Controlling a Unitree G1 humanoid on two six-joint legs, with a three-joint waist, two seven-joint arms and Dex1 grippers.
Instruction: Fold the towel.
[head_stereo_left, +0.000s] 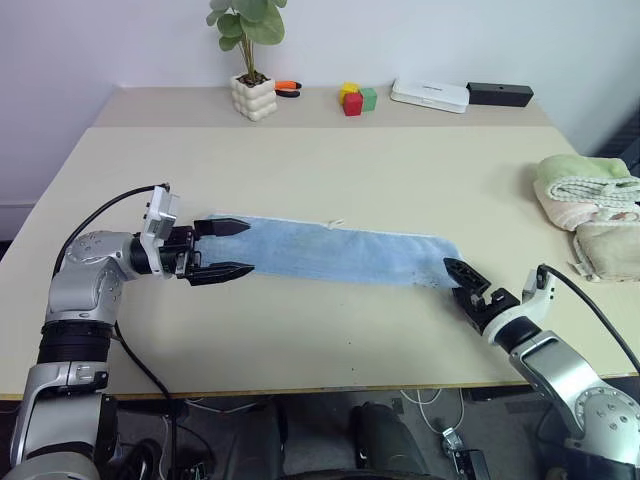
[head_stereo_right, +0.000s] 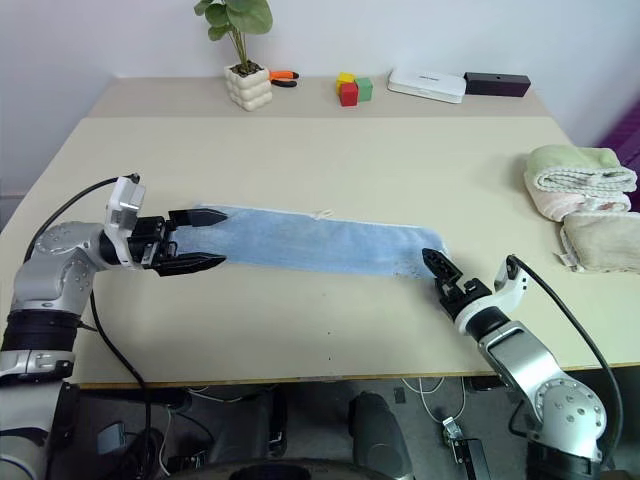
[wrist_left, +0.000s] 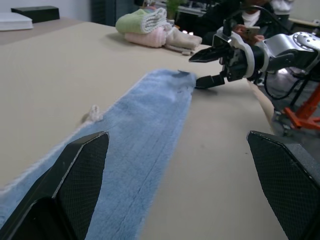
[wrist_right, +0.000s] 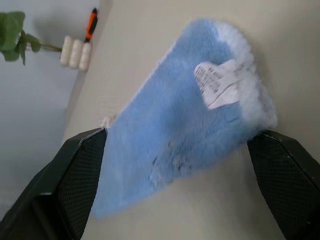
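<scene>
Light blue towel (head_stereo_left: 330, 252) lies flat as a long strip across the middle of the table (head_stereo_left: 330, 170), already folded lengthwise, white tag (wrist_right: 218, 82) at its right end. Left gripper (head_stereo_left: 222, 247) at the towel's left end, fingers spread, nothing pinched. Right gripper (head_stereo_left: 467, 283) at the right end, fingers spread, empty. White pot (head_stereo_left: 254, 97) at the far edge holds a green plant (head_stereo_left: 247, 22).

Beige table (head_stereo_left: 330, 330): blue towel (head_stereo_left: 330, 252) laid flat between left gripper (head_stereo_left: 222, 248) and right gripper (head_stereo_left: 468, 284); rolled towels (head_stereo_left: 590, 205) stacked beyond the right gripper.
</scene>
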